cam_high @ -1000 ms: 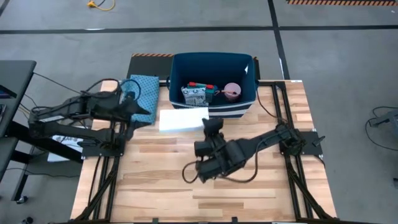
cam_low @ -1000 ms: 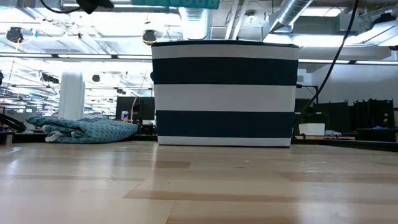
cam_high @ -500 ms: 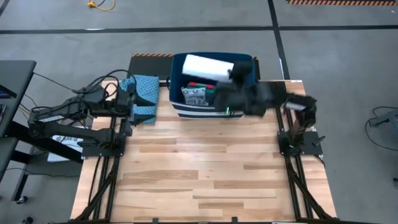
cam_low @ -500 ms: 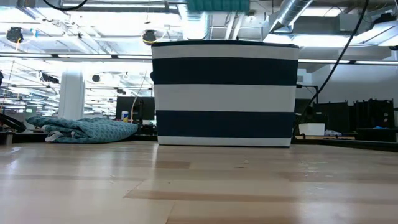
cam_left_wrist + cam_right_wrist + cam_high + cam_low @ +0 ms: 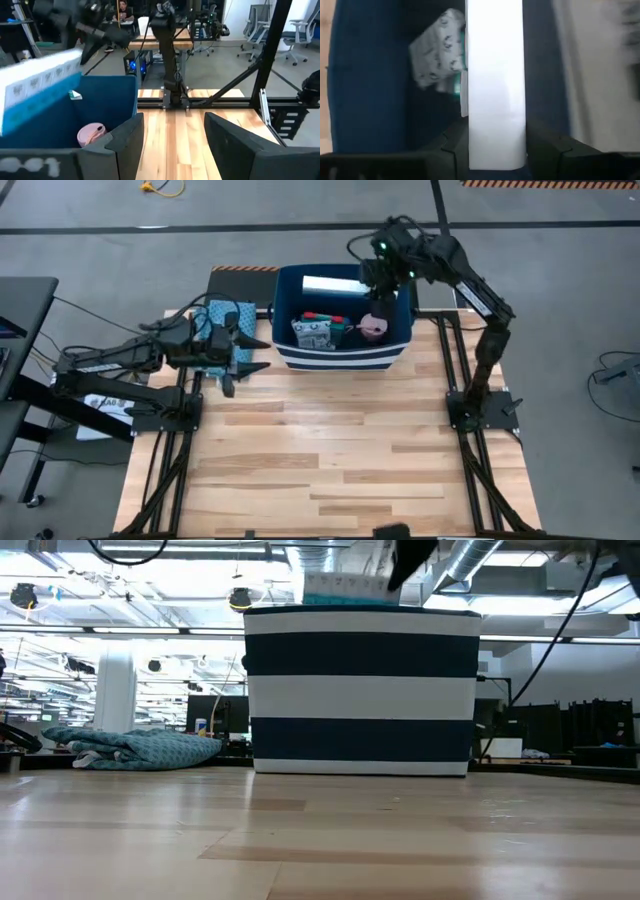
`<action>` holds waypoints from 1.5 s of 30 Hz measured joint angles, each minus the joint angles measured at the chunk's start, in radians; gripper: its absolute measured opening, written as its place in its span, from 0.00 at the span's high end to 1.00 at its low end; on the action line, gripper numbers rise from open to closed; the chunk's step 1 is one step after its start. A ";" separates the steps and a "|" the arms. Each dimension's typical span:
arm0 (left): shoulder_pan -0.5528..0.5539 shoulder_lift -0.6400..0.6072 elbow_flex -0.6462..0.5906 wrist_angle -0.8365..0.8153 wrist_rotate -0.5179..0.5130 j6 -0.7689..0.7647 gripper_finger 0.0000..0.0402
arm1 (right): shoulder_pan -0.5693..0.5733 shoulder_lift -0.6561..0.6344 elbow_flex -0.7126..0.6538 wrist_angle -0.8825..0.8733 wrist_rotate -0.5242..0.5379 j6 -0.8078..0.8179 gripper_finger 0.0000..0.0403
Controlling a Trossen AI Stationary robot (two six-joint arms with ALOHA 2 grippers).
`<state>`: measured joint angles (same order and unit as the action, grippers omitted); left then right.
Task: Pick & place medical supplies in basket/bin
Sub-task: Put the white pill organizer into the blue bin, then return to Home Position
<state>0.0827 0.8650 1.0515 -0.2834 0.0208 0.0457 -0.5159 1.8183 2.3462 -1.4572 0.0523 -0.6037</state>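
1. The right gripper [image 5: 368,280], at the high view's upper centre, is clamped on the white and blue box above the navy bin [image 5: 340,356]; it should lower the box level before releasing it.
2. The right arm arches over the bin's far rim.
3. The left gripper [image 5: 243,354], its fingers apart and empty, waits at centre left.

One camera looks straight down, one sits at tabletop level, two ride the wrists; all share the bin [image 5: 340,315].
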 joint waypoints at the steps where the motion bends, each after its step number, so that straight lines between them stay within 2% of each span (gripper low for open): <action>1: 0.004 0.009 0.000 0.012 0.000 0.000 0.50 | -0.030 0.015 -0.001 -0.005 -0.057 -0.012 0.66; 6: 0.043 0.054 0.000 0.027 0.000 -0.004 0.50 | -0.115 0.112 -0.001 -0.062 -0.249 -0.053 0.65; 15: 0.122 0.106 0.000 0.086 0.028 -0.045 0.50 | -0.197 0.291 0.001 -0.066 -0.476 -0.075 0.66; 20: 0.142 0.128 -0.001 0.103 0.028 -0.049 0.50 | -0.230 0.389 0.000 -0.106 -0.474 -0.040 0.65; 26: 0.163 0.154 0.000 0.130 0.029 -0.058 0.50 | -0.238 0.446 -0.001 -0.098 -0.474 -0.025 0.65; 39: 0.193 0.185 -0.001 0.147 0.026 -0.051 0.50 | -0.244 0.422 -0.001 -0.048 -0.456 0.036 0.48; 45: 0.200 0.184 -0.001 0.156 0.037 -0.034 0.50 | -0.228 0.385 -0.001 -0.052 -0.341 0.074 0.49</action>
<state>0.2828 1.0492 1.0508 -0.1278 0.0581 0.0120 -0.7440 2.2037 2.3451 -1.5097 -0.2890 -0.5299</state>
